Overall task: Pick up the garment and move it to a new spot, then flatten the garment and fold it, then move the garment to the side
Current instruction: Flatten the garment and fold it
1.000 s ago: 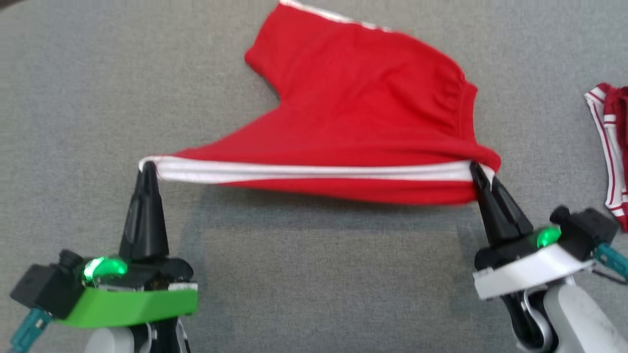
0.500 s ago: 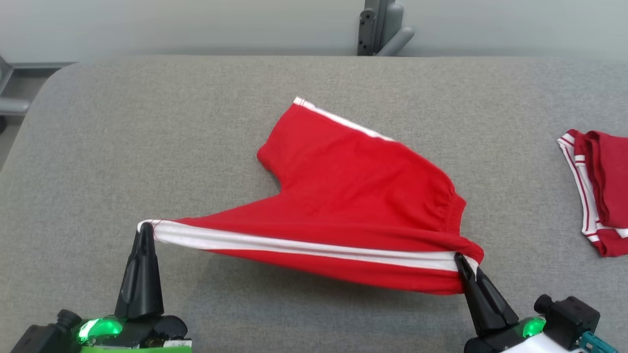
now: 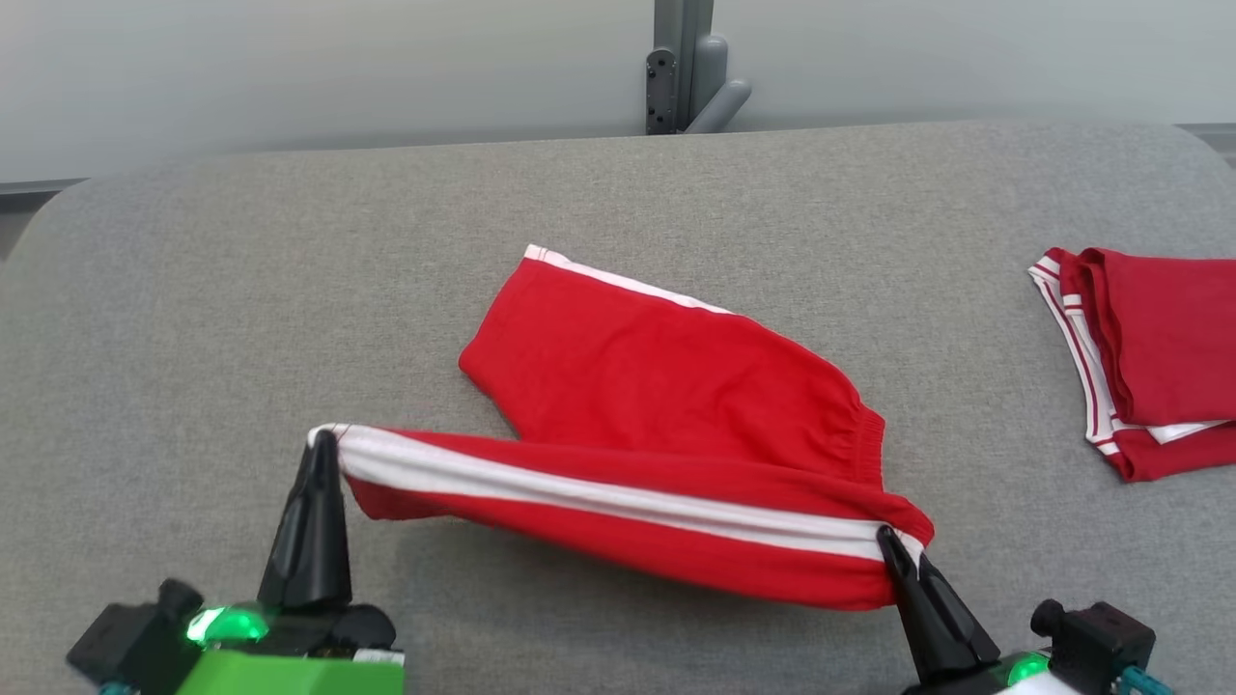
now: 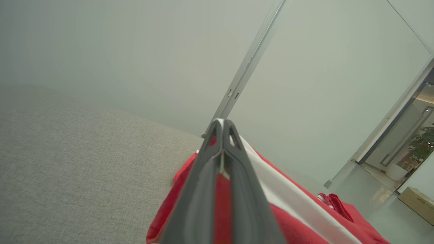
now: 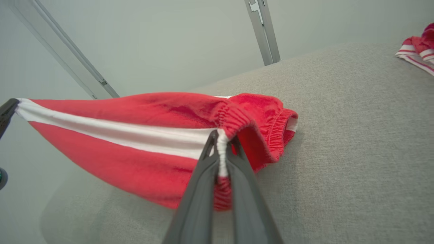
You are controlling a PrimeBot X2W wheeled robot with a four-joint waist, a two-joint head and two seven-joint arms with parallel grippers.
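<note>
Red shorts (image 3: 666,386), soft and light, sag between our holds: left gripper (image 3: 324,442) pinched tight on the hem end of the white side stripe (image 3: 599,494), right gripper (image 3: 888,539) clamped likewise at the elastic waistband (image 3: 864,439). The far leg (image 3: 579,338) lies on the grey padded surface (image 3: 193,319). We judge those thicker edges the surest grips.

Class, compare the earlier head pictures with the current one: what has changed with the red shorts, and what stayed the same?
The head camera tilted up, so the wall appears. The shorts' striped edge has come closer to the leg lying flat, narrowing the gap between legs. Unchanged: left claw and right claw stay shut on it; folded garment untouched.
</note>
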